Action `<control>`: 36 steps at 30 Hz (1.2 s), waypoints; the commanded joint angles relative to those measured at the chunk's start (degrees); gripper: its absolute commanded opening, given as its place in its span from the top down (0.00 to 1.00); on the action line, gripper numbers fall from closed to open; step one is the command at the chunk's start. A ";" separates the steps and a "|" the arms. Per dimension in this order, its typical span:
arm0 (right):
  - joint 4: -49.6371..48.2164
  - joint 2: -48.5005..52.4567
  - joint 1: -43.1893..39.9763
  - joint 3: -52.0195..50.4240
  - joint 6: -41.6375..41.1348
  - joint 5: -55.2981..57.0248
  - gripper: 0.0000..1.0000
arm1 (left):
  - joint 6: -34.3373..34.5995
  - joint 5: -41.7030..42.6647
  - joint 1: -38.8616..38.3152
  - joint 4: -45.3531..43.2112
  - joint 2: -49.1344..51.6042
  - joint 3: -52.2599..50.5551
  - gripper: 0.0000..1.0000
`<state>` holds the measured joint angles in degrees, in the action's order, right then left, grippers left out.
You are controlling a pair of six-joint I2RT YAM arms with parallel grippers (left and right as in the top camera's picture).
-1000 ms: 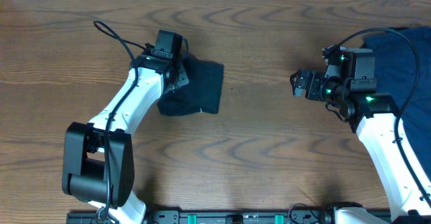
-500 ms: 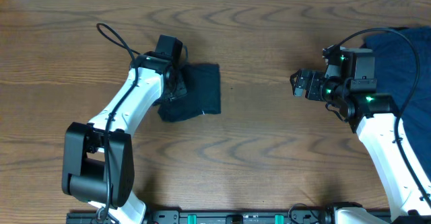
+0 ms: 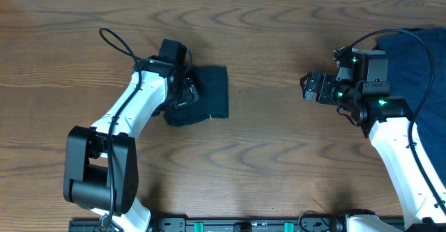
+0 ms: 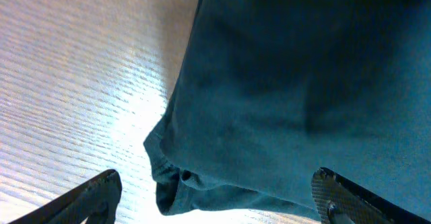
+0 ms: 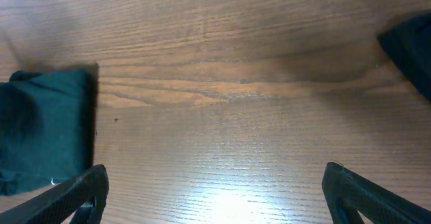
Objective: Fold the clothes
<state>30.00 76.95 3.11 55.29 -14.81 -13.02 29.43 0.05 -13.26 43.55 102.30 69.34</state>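
Observation:
A folded dark T-shirt [image 3: 209, 96] lies flat on the wooden table [image 3: 265, 148], left of centre. My left gripper [image 3: 185, 93] sits at its left edge, open, its fingers [image 4: 95, 196] spread wide on either side of the shirt's rolled hem [image 4: 202, 190] without pinching it. In the left wrist view, dark teal fabric [image 4: 296, 83] fills most of the picture. My right gripper [image 3: 311, 87] hovers open over bare wood, well to the right of the shirt, nothing between its fingers [image 5: 363, 196]. From the right wrist, the folded shirt [image 5: 44, 130] shows at the left.
A heap of navy clothes [image 3: 418, 58] lies at the table's back right corner, behind the right arm, and shows as a dark corner [image 5: 411, 46] in the right wrist view. A black cable [image 3: 122, 45] loops off the left arm.
The left gripper has gone from shut to open and let go of the shirt. The shirt has settled into a squarer, flatter fold. The right arm has not moved.

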 commanded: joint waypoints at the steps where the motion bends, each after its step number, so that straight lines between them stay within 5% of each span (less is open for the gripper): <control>1: 0.02 -0.81 -0.37 -0.17 0.74 0.39 0.01 | 1.40 0.83 0.33 -0.79 0.63 -2.12 0.07; 21: 0.02 -0.81 -0.37 -0.17 0.74 0.39 0.01 | 5.22 0.87 0.33 -11.19 0.68 -11.39 0.09; 25: 0.02 -0.81 -0.37 -0.17 0.74 0.39 0.01 | 5.22 0.85 0.33 -11.63 0.68 -11.39 0.29; 36: 0.04 -0.81 -0.37 -0.17 0.74 0.39 0.01 | 5.22 1.03 1.14 -11.72 0.13 -10.88 0.18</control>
<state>30.00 76.95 3.11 55.29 -14.81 -13.02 34.54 1.52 -12.99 31.83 102.32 58.52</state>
